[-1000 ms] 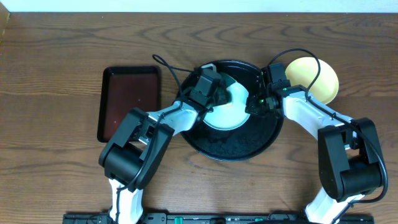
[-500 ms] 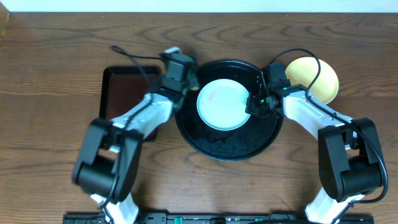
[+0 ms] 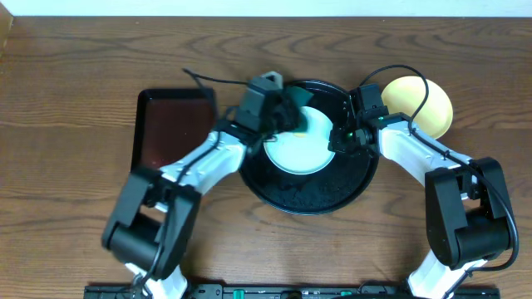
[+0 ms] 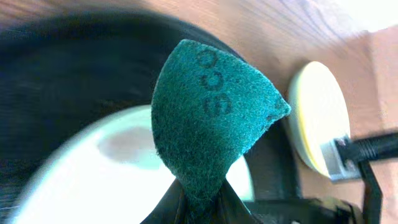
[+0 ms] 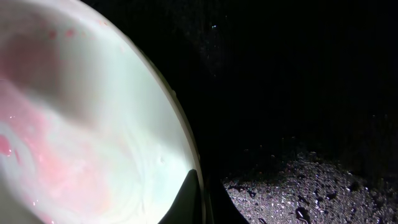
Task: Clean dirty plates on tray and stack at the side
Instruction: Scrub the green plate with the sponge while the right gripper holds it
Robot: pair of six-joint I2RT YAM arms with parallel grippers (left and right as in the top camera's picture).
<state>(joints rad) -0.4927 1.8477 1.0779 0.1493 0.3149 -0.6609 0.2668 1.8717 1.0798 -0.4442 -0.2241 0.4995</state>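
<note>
A white plate [image 3: 298, 145] lies in the large black tray [image 3: 312, 195]. My right gripper [image 3: 336, 138] is shut on its right rim. In the right wrist view the fingers [image 5: 194, 198] pinch that rim, and pink smears streak the plate [image 5: 74, 124]. My left gripper [image 3: 281, 112] hovers at the plate's upper left edge, shut on a green scouring pad [image 4: 208, 118] that hangs over the white plate [image 4: 87, 180]. A pale yellow plate [image 3: 422, 104] sits on the table just right of the tray, also seen as the yellow plate [image 4: 313, 118] in the left wrist view.
A small rectangular dark-brown tray [image 3: 170, 137] lies left of the black tray. Wet specks cover the black tray's floor [image 5: 311, 186]. Both arms' cables arch to the left and right of the black tray. Bare wooden table surrounds everything.
The left arm swung out toward the brown tray with the pad, then came back over the white plate's upper left edge. The right gripper and the plate stayed put.
</note>
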